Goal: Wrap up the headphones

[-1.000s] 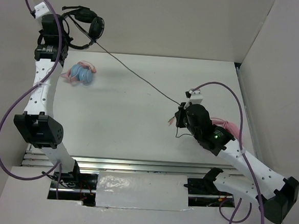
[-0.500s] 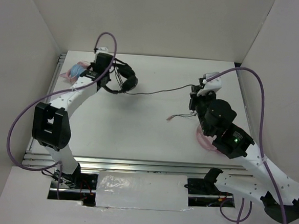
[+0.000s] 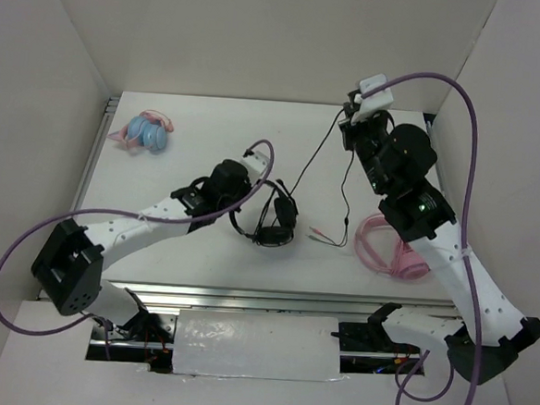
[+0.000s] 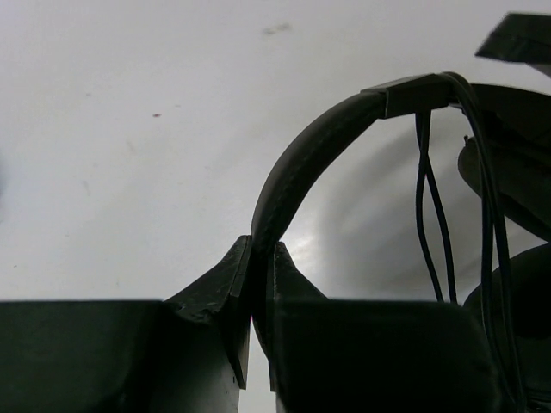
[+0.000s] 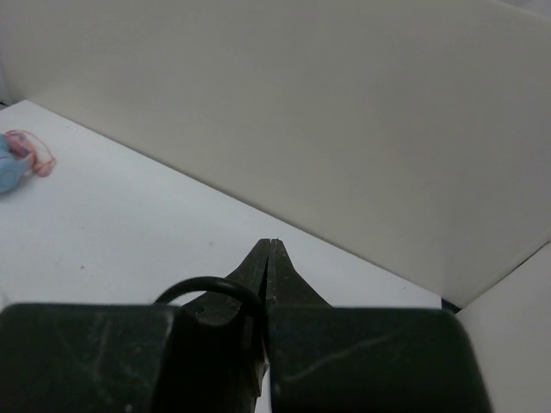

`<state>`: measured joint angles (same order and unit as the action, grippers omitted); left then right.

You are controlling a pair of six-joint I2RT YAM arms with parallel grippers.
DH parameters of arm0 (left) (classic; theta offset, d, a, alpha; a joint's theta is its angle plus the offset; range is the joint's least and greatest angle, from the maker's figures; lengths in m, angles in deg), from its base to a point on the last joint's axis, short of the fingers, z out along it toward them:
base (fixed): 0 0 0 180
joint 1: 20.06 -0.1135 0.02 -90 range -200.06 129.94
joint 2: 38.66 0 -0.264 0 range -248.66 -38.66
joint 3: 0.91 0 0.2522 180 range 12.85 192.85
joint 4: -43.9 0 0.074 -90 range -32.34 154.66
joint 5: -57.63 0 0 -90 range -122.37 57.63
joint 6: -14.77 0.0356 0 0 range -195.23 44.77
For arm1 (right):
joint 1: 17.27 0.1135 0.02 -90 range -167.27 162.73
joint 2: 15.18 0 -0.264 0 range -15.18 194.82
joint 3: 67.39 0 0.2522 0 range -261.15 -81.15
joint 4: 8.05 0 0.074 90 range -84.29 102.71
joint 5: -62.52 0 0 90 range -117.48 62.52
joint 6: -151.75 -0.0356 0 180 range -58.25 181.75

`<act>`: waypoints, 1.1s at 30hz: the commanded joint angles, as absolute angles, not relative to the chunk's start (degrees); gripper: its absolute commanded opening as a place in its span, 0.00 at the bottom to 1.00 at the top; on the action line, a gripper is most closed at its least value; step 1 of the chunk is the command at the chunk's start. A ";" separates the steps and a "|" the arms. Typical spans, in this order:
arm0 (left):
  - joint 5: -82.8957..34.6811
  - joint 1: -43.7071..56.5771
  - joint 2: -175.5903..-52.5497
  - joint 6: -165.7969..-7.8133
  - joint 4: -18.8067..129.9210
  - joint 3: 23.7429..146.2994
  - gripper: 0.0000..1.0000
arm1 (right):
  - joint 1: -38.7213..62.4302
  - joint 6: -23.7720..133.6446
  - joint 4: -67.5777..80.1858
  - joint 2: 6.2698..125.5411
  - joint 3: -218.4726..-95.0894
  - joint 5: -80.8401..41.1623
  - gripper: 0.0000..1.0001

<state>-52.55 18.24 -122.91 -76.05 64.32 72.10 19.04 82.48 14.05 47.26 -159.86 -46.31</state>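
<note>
The black headphones [image 3: 274, 223] lie at the table's middle, earcups toward the front. My left gripper [image 3: 248, 194] is shut on their thin headband [image 4: 320, 142], pinched between the fingertips [image 4: 263, 258]. Thin cable strands [image 4: 429, 202] hang beside an earcup [image 4: 521, 297]. The long black cable [image 3: 316, 157] runs up from the headphones to my right gripper [image 3: 347, 124], raised at the back right, then drops to the reddish plug [image 3: 322, 233] on the table. In the right wrist view my right gripper [image 5: 272, 247] is shut, with a loop of cable [image 5: 209, 284] at its left finger.
Pink headphones with a coiled cable [image 3: 392, 253] lie front right, beside my right arm. Light blue and pink headphones [image 3: 148, 134] sit at the back left, also seen in the right wrist view [image 5: 12, 165]. White walls enclose the table on three sides.
My left gripper has carried the headphones from the back left to the table's middle. My right gripper has risen toward the back right with the cable, which now runs nearly straight up from the headphones.
</note>
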 commanded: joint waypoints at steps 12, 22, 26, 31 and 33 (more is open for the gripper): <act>-42.04 30.64 -103.01 -73.56 60.38 63.04 0.00 | -1.18 79.51 17.57 70.07 -174.39 -12.99 0.00; -42.56 33.28 -99.57 -72.67 61.53 65.58 0.00 | -7.16 72.92 15.29 78.95 -169.75 -6.82 0.00; -48.61 33.11 -100.54 -73.03 62.84 66.90 0.00 | -10.41 66.78 10.21 77.38 -163.78 -7.00 0.00; -54.77 31.88 -102.12 -72.94 63.73 68.48 0.00 | -13.05 63.95 5.97 74.57 -156.22 -2.96 0.00; -54.26 31.88 -102.12 -72.68 63.29 68.31 0.00 | -13.32 63.86 3.16 73.42 -153.15 -3.14 0.00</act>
